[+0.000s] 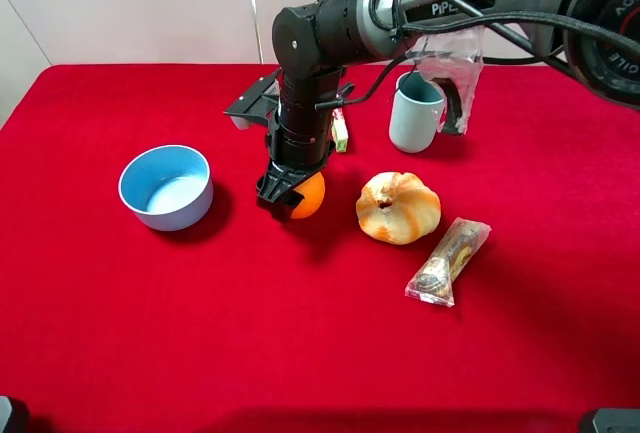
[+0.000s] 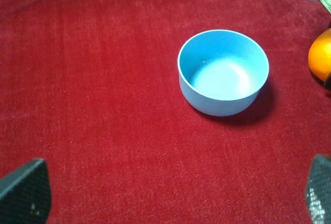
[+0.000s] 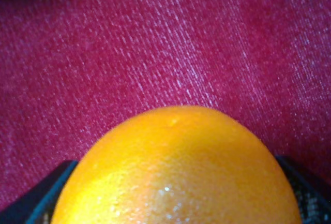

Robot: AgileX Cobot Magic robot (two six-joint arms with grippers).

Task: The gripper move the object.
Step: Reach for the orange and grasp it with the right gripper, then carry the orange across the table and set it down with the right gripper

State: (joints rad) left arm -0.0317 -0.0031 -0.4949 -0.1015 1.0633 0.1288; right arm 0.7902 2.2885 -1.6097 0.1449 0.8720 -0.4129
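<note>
The orange fruit [image 1: 310, 196] sits on the red cloth between the blue bowl and the bread bun. My right gripper [image 1: 287, 193] reaches down over it from the back right. In the right wrist view the orange [image 3: 176, 177] fills the space between the two dark fingers [image 3: 44, 193], which press against its sides. The orange's edge also shows in the left wrist view [image 2: 320, 56]. My left gripper [image 2: 170, 195] is open and empty over bare cloth in front of the bowl, with only its fingertips [image 2: 26, 190] showing.
A light blue bowl [image 1: 166, 186] stands left of the orange. A tan knotted bun [image 1: 398, 207] and a wrapped snack [image 1: 448, 261] lie to the right. A grey-blue mug [image 1: 415, 111] and a plastic bag [image 1: 452, 58] are at the back.
</note>
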